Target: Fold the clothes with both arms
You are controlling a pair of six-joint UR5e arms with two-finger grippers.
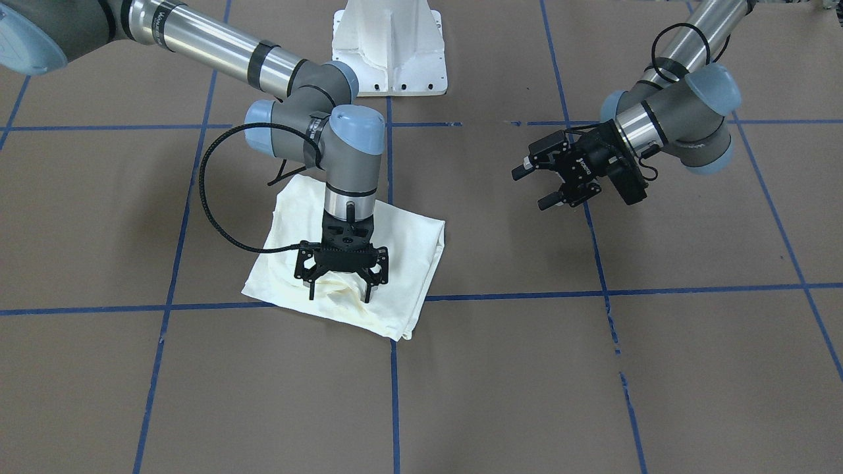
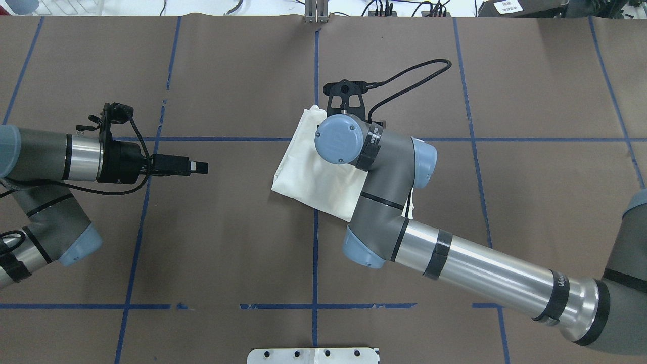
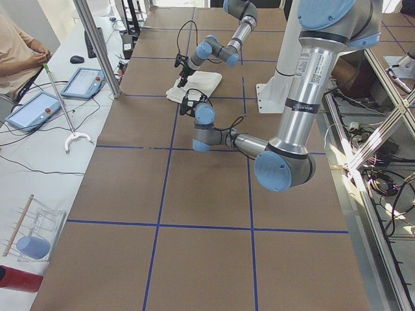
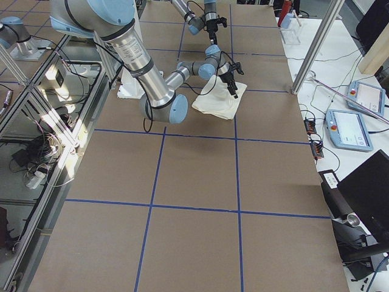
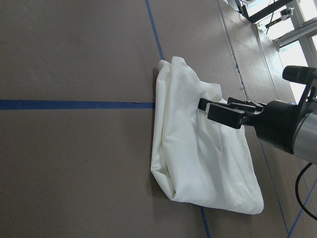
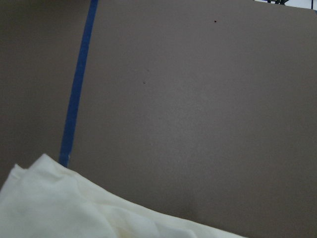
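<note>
At table (image 1: 593, 368) centre: shirt (image 1: 408, 257) looks folded, task nearly done.
Your R gripper (image 1: 339, 296) is spread, tips on it; L gripper (image 1: 530, 189) spread, well apart.

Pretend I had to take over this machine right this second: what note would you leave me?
Right gripper: open, angled down over the shirt, fingertips at a small pucker of cloth, gripping nothing.
Left gripper: open and empty, held in the air off to the shirt's side.
Shirt: folded into a compact rectangle on the table, plain cream side up, no print showing.
Done: the main folds appear made.
Left: the bundle looks a little uneven, so probably a last fold or tidy-up, then both arms pulled clear.
</note>
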